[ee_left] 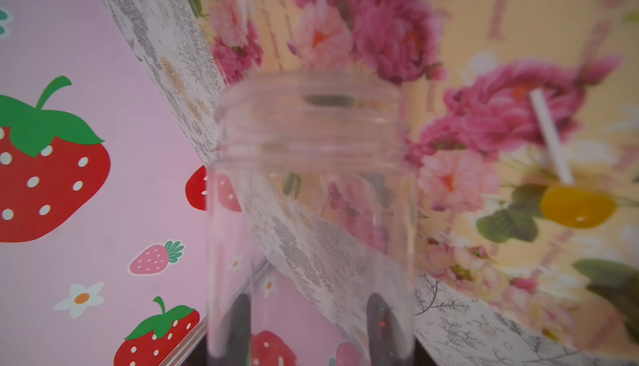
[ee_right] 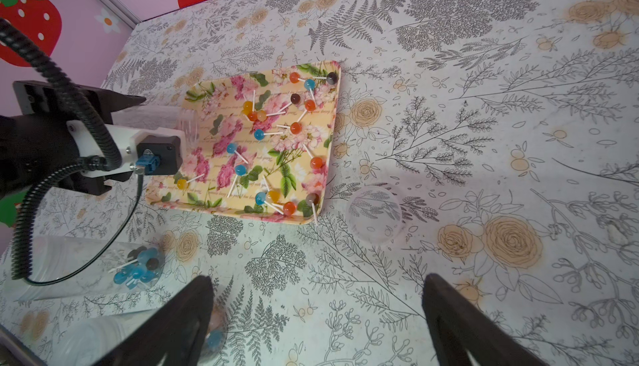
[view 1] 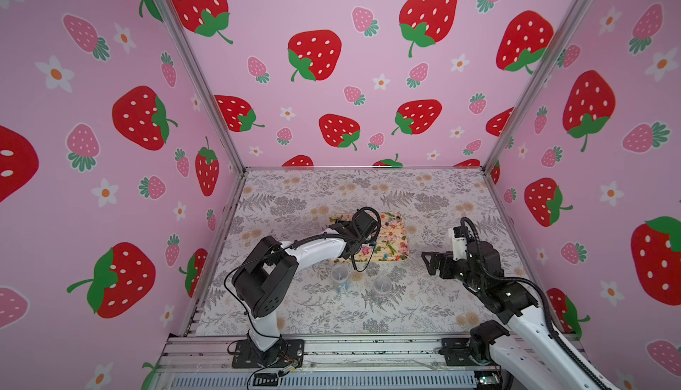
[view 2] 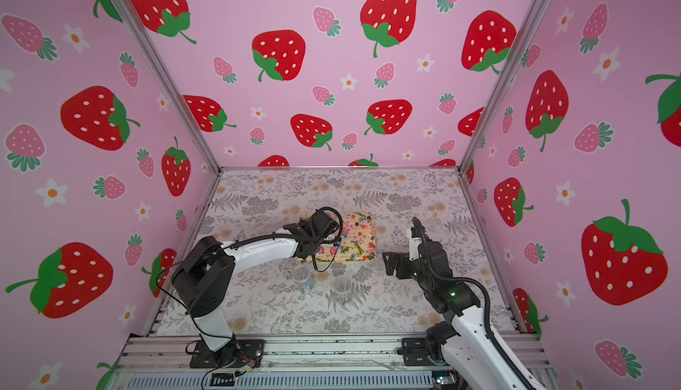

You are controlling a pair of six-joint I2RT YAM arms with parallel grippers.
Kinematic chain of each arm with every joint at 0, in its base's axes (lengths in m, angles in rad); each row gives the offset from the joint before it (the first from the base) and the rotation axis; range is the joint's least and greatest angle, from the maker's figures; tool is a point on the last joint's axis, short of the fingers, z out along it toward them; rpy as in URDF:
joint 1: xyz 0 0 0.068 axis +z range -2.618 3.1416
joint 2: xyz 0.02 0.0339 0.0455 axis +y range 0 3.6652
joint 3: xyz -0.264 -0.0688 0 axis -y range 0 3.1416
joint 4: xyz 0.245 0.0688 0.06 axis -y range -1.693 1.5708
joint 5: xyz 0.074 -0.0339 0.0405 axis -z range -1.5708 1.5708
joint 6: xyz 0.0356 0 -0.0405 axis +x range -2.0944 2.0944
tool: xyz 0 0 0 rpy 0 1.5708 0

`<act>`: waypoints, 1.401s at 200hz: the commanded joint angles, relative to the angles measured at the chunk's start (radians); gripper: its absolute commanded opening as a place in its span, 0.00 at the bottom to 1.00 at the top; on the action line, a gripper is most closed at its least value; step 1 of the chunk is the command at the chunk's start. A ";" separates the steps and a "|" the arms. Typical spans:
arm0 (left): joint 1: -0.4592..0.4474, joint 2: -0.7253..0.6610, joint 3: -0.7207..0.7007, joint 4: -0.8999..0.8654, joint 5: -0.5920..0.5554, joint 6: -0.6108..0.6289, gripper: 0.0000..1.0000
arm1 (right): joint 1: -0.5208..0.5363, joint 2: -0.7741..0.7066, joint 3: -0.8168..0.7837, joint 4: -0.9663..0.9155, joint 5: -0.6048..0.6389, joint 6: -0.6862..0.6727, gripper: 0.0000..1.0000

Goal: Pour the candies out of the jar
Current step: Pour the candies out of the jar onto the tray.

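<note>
A: Where do the candies lie?

B: They lie scattered over the flowered tray, which sits about the middle of the table. They are little lollipops with blue, orange, red and dark heads, their white sticks pointing every way. A dark one at a tray corner pokes its stick out over the rim.

A: And the jar?

B: The left gripper pinches it near the base, with the two fingers pressed against its clear wall. It is tipped at a slant above the tray's left edge, the threaded mouth turned down toward the tray's middle. The left wrist view looks straight through it, and it looks empty.

A: Does it touch the tray?

B: That cannot be told.

A: And the right gripper?

B: It hovers over the table just off the tray's right edge, jaws spread wide with only tablecloth between them.

A: What else stands on the table?

B: Between the tray and the near edge stand two more clear jars. The second jar holds mostly blue lollipops, and the third jar shows a bit of blue at its bottom. A clear round piece lies just beside a tray corner. Whether it is a lid or a cup cannot be told.
</note>
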 commanded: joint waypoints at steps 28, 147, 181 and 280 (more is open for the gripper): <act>0.001 0.089 0.048 -0.036 0.035 -0.058 0.43 | -0.006 -0.019 0.033 -0.036 0.000 0.005 0.97; 0.008 -0.247 0.097 -0.162 0.202 -0.375 0.42 | -0.053 0.159 0.281 -0.019 -0.262 -0.022 0.93; 0.008 -0.410 0.063 -0.164 0.362 -0.513 0.42 | -0.074 0.328 0.445 0.024 -0.454 -0.025 0.90; 0.052 -0.684 -0.070 -0.001 0.932 -0.775 0.41 | -0.024 0.640 0.762 0.064 -0.836 -0.007 0.69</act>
